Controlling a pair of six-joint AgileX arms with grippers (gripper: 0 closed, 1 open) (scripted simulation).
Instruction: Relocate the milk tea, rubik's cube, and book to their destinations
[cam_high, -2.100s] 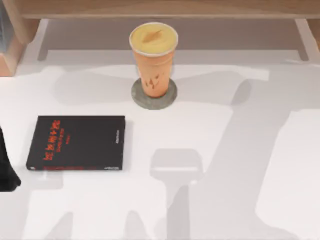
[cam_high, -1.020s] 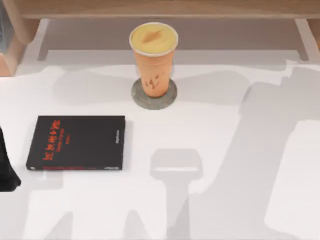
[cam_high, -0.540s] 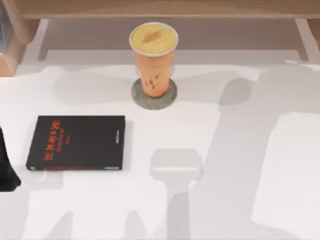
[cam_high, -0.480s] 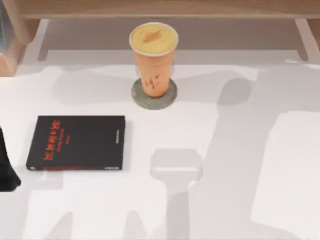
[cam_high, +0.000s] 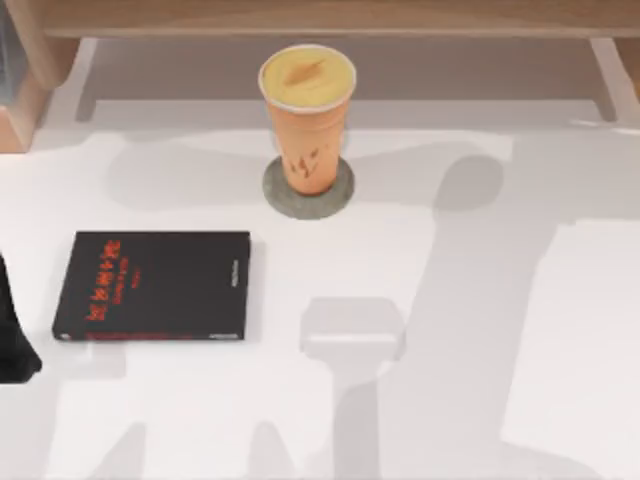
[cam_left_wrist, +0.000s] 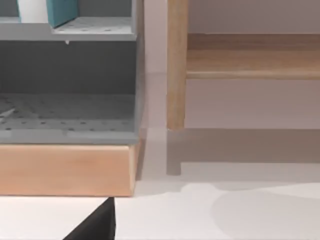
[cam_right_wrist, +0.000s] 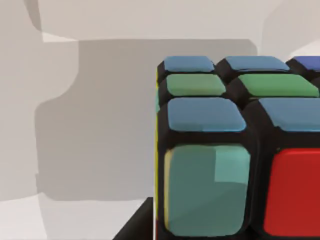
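Tapered orange milk tea (cam_high: 307, 125) stands on a round grey coaster (cam_high: 309, 187).

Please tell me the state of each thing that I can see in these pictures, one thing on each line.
milk tea: upright, lid on, standing on a round grey coaster.
black book: closed, lying flat on the white table, left side.
rubik's cube: scrambled, close before the right wrist camera.
light blue book: standing on the grey shelf, only partly in view.
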